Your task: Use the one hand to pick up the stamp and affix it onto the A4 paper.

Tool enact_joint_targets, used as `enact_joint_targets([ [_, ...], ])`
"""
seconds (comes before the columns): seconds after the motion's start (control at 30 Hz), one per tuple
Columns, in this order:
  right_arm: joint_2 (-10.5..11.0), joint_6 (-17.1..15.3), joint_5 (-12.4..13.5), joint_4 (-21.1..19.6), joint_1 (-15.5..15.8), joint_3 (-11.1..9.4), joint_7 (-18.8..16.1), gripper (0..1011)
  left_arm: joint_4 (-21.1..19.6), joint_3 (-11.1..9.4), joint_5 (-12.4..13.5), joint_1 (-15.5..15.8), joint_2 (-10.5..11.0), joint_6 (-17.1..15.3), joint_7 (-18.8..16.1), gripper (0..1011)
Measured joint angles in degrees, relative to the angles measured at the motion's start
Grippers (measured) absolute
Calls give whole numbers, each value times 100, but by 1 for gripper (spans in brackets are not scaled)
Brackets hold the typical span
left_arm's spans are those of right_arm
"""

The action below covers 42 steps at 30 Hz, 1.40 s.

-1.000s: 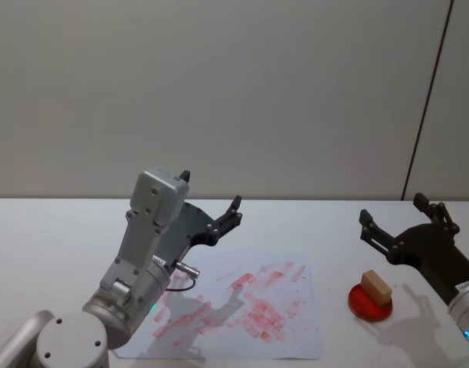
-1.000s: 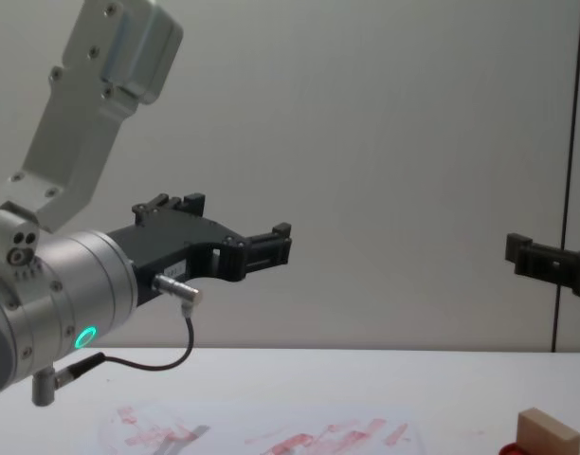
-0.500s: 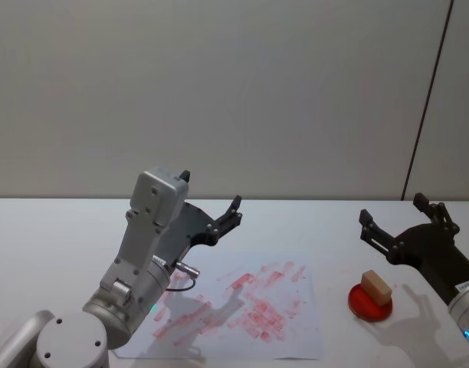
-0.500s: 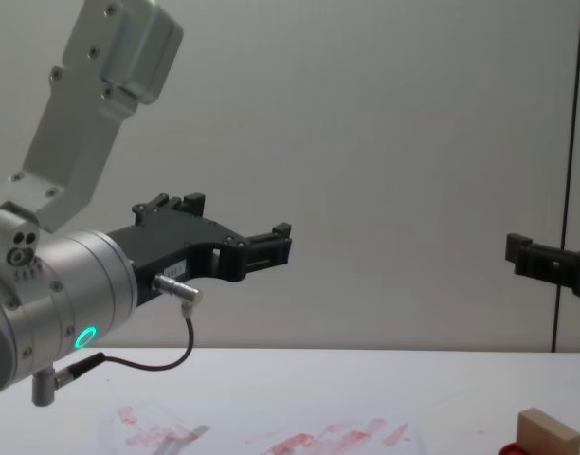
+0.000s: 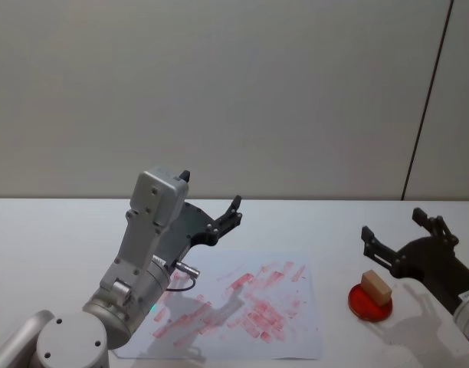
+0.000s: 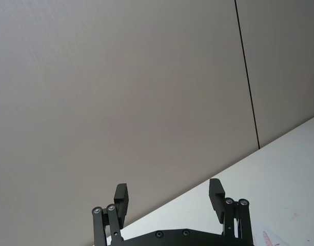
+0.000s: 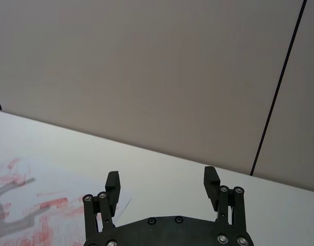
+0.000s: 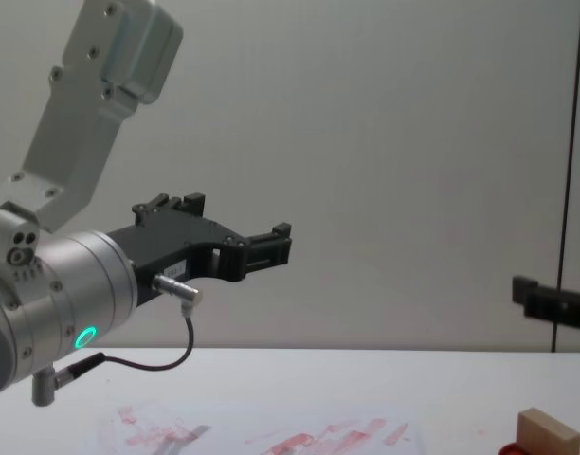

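A white table (image 5: 50,230) is stretching across the scene in front of a plain grey wall (image 5: 219,92). The A4 paper (image 5: 242,307) is lying flat on the table, near its front edge, and its white surface is carrying many smeared red ink prints.

The left arm (image 5: 146,253), silver-grey with a green ring light at its wrist, is rising over the left part of the A4 paper. It is casting a shadow on the sheet. The left gripper (image 6: 168,192) is hanging in the air above the paper's far left corner. Its two black fingers are standing spread apart, with nothing between them.

The right gripper (image 5: 392,224) is reaching in well to the right of the A4 paper. Its fingers are also spread wide and holding nothing. It is hovering just beyond the stamp without touching it; it seems to be raised clear of the table, though its height is hard to judge.

A flat round red ink pad (image 5: 370,301) is sitting on the table just off the right edge of the A4 paper. The stamp (image 5: 376,285), a small pale wooden block, is resting on top of that pad, apart from the paper.
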<state>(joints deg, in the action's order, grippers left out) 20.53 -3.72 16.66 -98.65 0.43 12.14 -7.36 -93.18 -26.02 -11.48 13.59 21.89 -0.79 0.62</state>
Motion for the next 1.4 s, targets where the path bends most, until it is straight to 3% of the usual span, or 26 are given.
enact_joint_targets([
  [0.6,130,-335,-231,585,-101,-18,-618,1001,0,0,0,0,0,0,0,1002],
  [1.23,53,-549,-306,1012,-167,65,-782,1001,0,0,0,0,0,0,0,1002],
  [1.4,30,-562,-295,1090,-188,76,-800,902,0,0,0,0,0,0,0,1002],
])
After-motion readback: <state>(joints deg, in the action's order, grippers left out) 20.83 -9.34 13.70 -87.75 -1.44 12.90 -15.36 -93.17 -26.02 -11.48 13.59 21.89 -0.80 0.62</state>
